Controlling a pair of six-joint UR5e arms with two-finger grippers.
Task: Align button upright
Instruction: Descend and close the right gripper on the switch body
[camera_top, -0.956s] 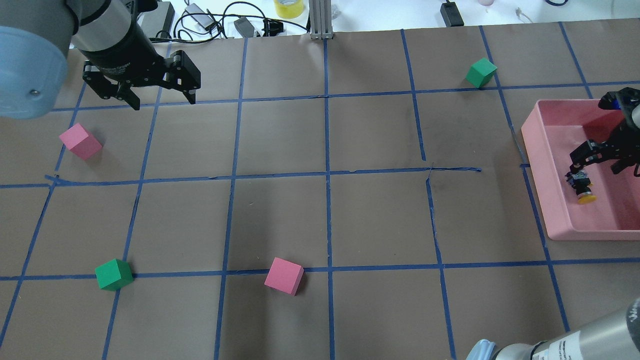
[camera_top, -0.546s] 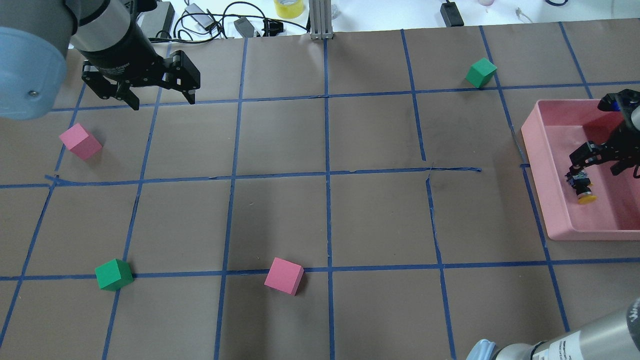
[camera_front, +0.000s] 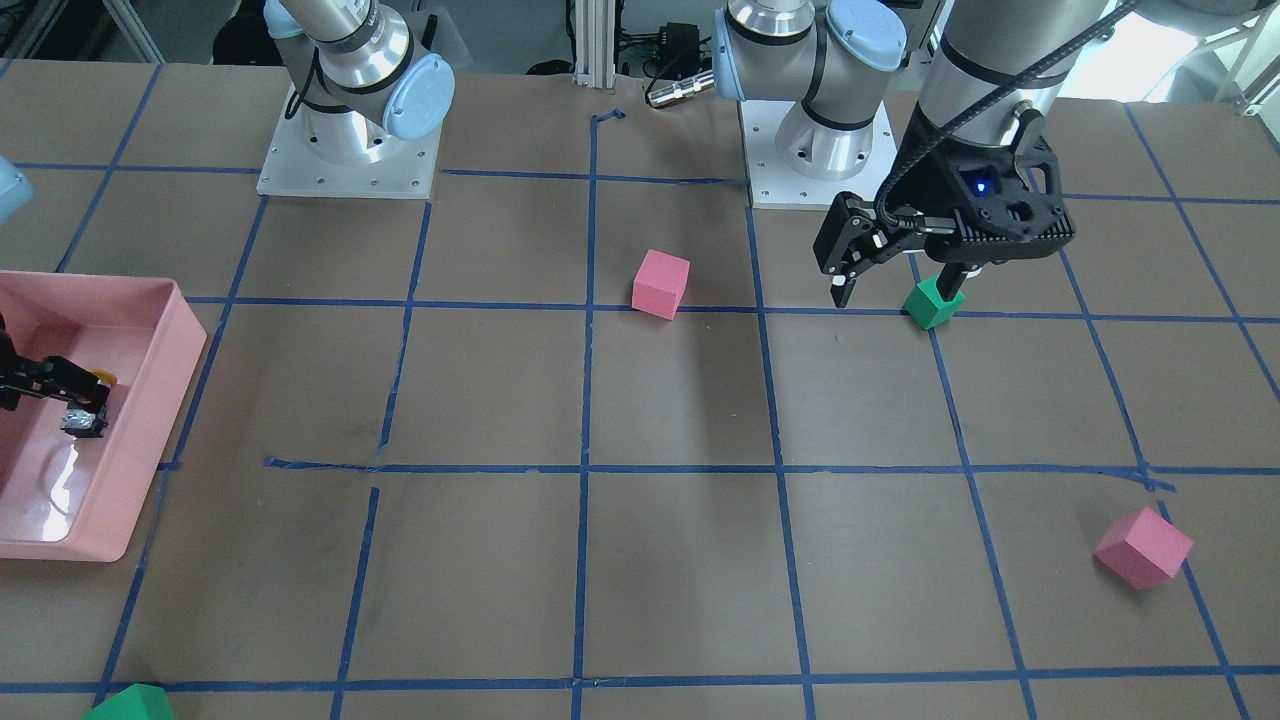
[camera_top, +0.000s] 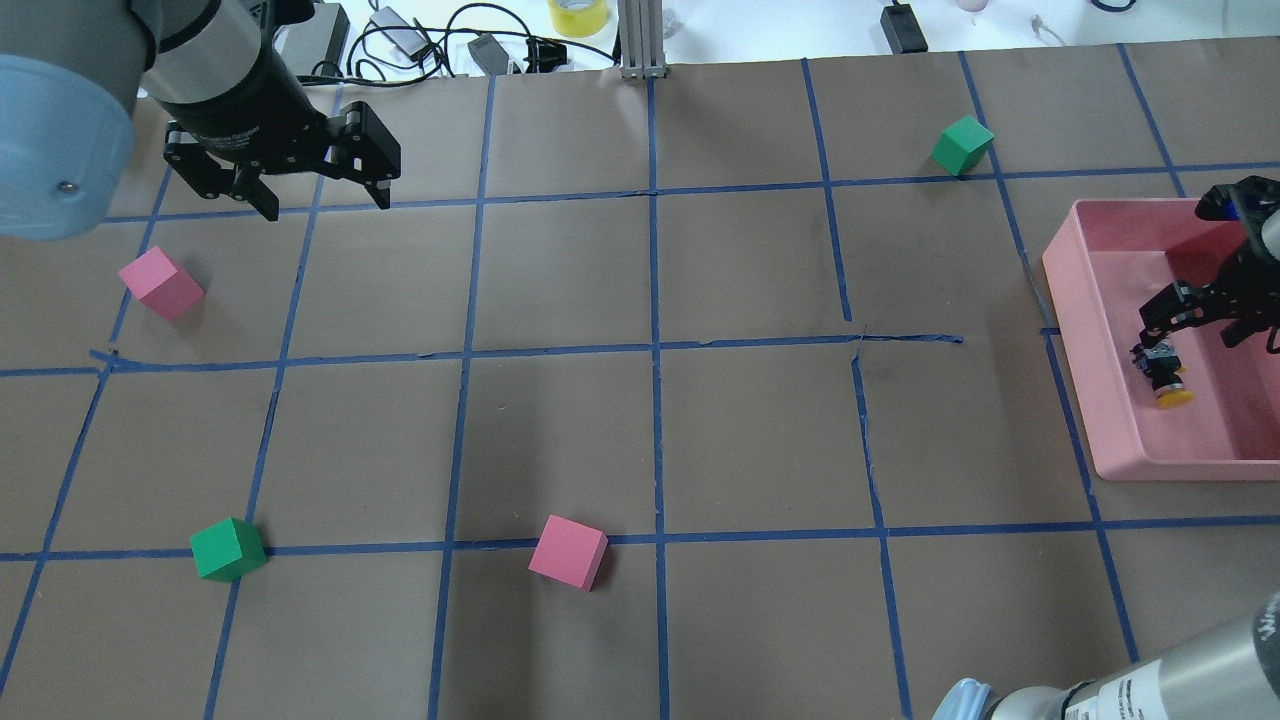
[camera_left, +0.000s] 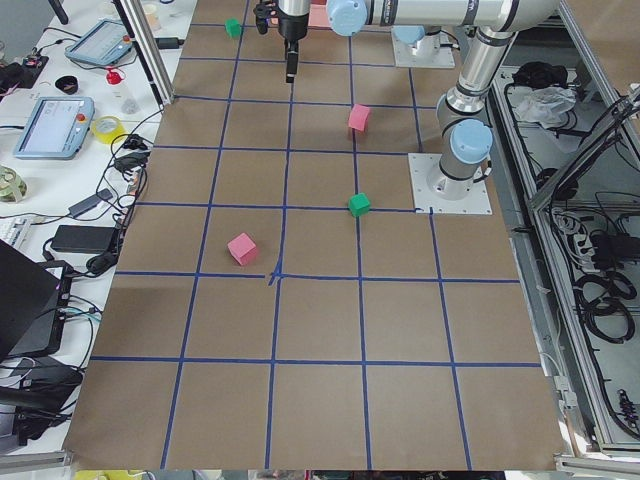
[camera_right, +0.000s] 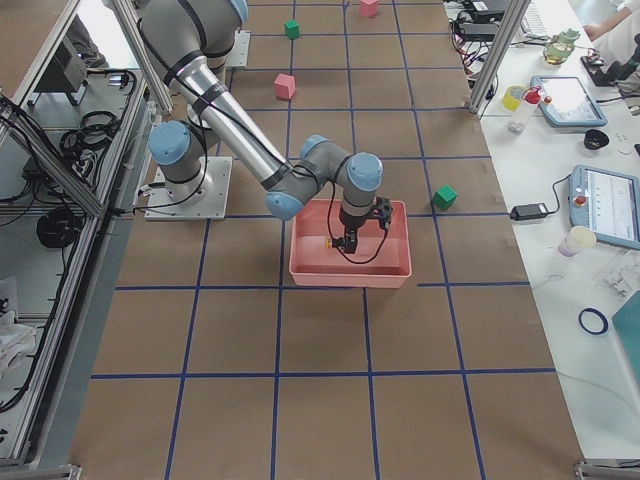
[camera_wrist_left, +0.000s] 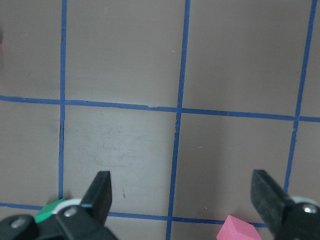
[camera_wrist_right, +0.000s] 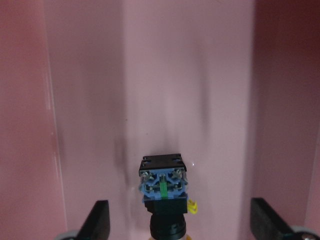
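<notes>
The button (camera_top: 1163, 375) lies on its side in the pink tray (camera_top: 1100, 400). The right pincer (camera_top: 1192, 335) hangs wide open over it. The left pincer (camera_top: 326, 205) is open too, far away over the worktop (camera_top: 760, 430).

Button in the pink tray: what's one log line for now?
button: lying on side in pink tray | right fingers: open, either side of button, not gripping | left fingers: open, empty
</notes>
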